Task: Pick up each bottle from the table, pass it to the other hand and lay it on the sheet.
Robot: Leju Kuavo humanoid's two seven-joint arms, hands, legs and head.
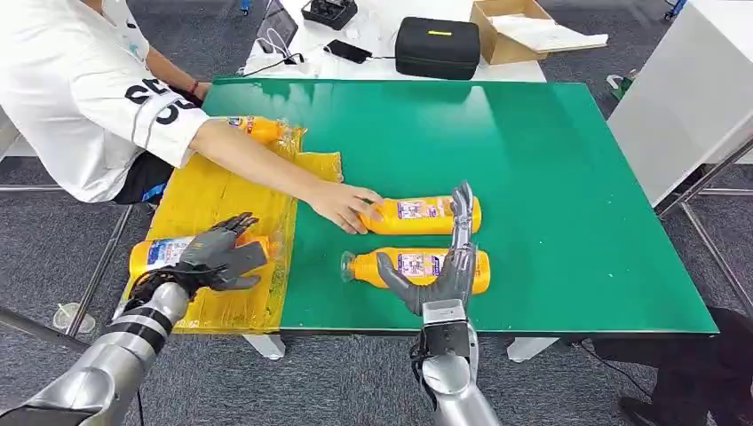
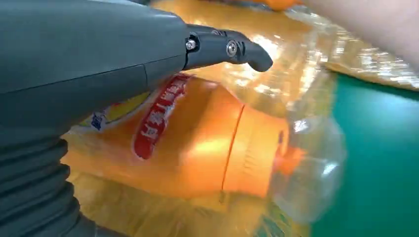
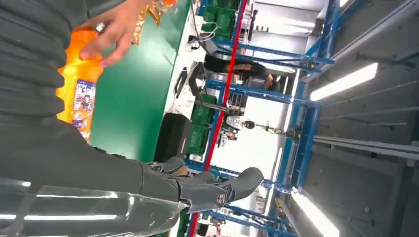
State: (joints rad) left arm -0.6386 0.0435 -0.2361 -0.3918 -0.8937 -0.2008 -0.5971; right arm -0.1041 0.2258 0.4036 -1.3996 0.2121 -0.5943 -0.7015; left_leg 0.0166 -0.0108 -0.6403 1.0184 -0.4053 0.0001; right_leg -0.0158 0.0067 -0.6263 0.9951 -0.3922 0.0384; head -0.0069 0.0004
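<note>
Two bottles lie on the yellow sheet [image 1: 213, 191] along the table's [image 1: 568, 177] left edge: one [image 1: 257, 130] at the far end, one [image 1: 160, 253] under the spread, released left hand [image 1: 222, 256]. Two remain on the green; the open right hand [image 1: 444, 275] reaches over the nearer bottle [image 1: 417, 268] (a person's hand [image 1: 342, 206] touches the farther bottle [image 1: 426, 215]).

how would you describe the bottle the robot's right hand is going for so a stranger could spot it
Start at the green table and go to its near edge. Two orange bottles lie side by side there; it is the nearer bottle, right in front of the right hand. A person's hand rests on the farther bottle.
</note>
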